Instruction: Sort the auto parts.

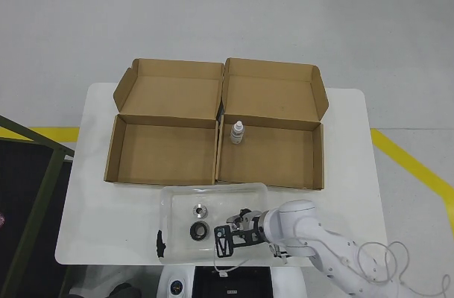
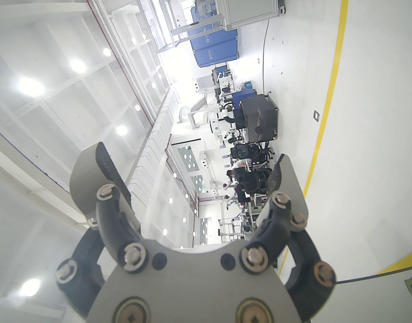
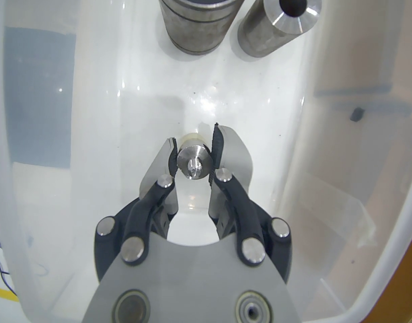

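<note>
- You had the right gripper (image 3: 194, 146) down inside the clear bin (image 3: 377, 237). Its pads were pressed on opposite sides of the small metal part (image 3: 193, 164). I read this as a pinch, with no gap visible on either side.
- The small metal part stood on end, apparently on the bin floor. Its long axis pointed up at the wrist, so the fingers met its round flank squarely.
- Ahead of the fingertips and well apart from them stood a large dark sleeve (image 3: 200, 11). Just beside it was a steel cylinder (image 3: 276, 18). Both were upright.
- From above, two cardboard boxes (image 1: 163, 153) lay beyond the bin, one holding a white bottle (image 1: 237, 133).
- The left gripper (image 2: 192, 156) had its fingers spread wide, held nothing and was aimed up at the room. The right arm was plainly the nearer.
- Judgement: a straight lift along that axis should clear the bin wall.
</note>
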You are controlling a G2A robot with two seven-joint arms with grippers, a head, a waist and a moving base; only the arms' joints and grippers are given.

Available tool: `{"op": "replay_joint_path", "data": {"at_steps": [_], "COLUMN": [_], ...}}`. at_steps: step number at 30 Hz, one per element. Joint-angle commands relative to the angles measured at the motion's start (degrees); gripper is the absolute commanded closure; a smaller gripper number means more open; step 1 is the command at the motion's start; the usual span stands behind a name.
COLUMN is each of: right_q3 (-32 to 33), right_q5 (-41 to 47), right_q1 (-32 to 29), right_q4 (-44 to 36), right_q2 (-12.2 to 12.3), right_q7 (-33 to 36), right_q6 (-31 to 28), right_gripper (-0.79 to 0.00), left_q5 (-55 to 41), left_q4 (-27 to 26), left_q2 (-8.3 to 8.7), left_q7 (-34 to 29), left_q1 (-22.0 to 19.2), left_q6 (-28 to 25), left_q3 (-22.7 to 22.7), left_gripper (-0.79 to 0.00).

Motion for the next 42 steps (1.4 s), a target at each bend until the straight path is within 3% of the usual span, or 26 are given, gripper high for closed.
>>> {"op": "replay_joint_path", "data": {"at_steps": [1,12,42], "right_q3": [0.2,2.3,11.7], "right_q5": [0.6,1.0,-10.5], "right_q1": [0.1,0.8,1.3], "right_q4": [-0.7,-5.1,-11.7], "right_q2": [0.1,0.7,1.4], "right_q7": [-0.1,-4.9,-30.4], "right_q6": [-0.1,-0.5,7.8], "right_gripper": [0.0,0.0,0.0], "left_q5": [0.0,0.0,0.0], "left_q4": [0.0,0.0,0.0], "left_q2": [0.0,0.0,0.0], "left_q7": [0.0,0.0,0.0], "left_q1": [0.0,0.0,0.0], "left_q6": [0.0,0.0,0.0], "left_q3": [0.0,0.0,0.0], "left_gripper": [-0.785,-0.785,-0.785]}}
